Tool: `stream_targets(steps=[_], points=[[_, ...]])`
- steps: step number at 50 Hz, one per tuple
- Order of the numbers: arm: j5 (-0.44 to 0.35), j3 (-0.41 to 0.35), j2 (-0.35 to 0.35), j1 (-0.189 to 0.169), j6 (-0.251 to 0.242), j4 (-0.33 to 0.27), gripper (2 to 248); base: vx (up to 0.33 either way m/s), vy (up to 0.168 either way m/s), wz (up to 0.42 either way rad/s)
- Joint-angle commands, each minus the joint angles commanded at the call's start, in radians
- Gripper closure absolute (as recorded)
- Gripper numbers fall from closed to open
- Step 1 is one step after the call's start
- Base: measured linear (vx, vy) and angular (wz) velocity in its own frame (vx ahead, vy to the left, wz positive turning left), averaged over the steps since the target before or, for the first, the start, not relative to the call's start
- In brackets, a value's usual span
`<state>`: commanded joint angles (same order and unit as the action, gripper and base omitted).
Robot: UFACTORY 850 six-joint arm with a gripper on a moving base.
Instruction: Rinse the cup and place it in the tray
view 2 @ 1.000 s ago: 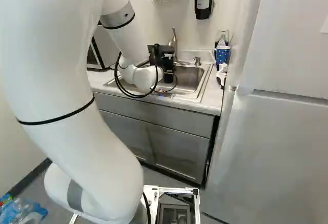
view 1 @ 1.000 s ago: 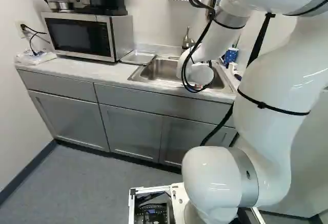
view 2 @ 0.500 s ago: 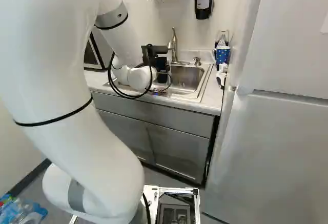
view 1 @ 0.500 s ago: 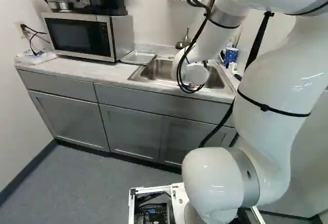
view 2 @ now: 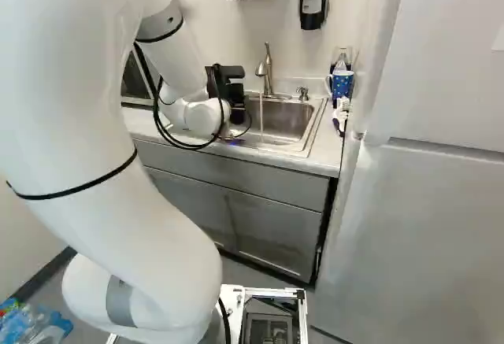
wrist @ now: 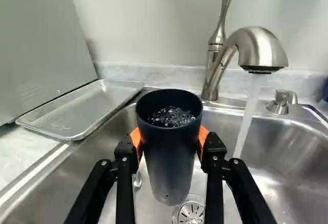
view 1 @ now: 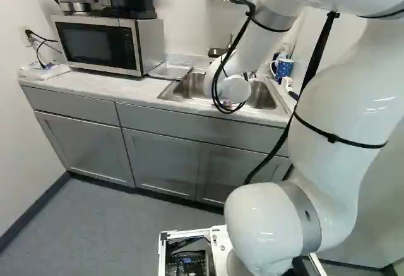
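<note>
Two orange pads (wrist: 203, 136) are squeezing the dark cup (wrist: 166, 157) from opposite sides, and the pincer (view 2: 235, 98) is holding it over the sink (wrist: 277, 155)!
Water (wrist: 247, 119) is streaming from the faucet (wrist: 259, 47), falling just beside the cup, not into it; the cup is hanging upright, its mouth facing up, and wet, glistening stuff is showing inside. Down below, the drain strainer (wrist: 191, 212) is peeking out past the cup's base, while over on the table (view 1: 95, 83), the shallow tray (wrist: 77, 114) is lying between the sink and the microwave (view 1: 104, 45).
</note>
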<state>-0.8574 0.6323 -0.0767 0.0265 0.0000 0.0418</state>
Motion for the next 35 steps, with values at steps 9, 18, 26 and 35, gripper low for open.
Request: stream_targets(steps=[9,18,26,35], points=[[0.000,0.015,0.006,0.020,0.000,0.000,127,0.000,0.000,0.000],[0.002,0.019,0.022,0.023,0.000,0.000,127,0.000,0.000,0.000],[0.009,0.024,0.035,0.030,0.000,0.000,127,0.000,0.000,0.000],[0.020,0.031,0.048,0.046,0.000,0.000,127,0.000,0.000,0.000]])
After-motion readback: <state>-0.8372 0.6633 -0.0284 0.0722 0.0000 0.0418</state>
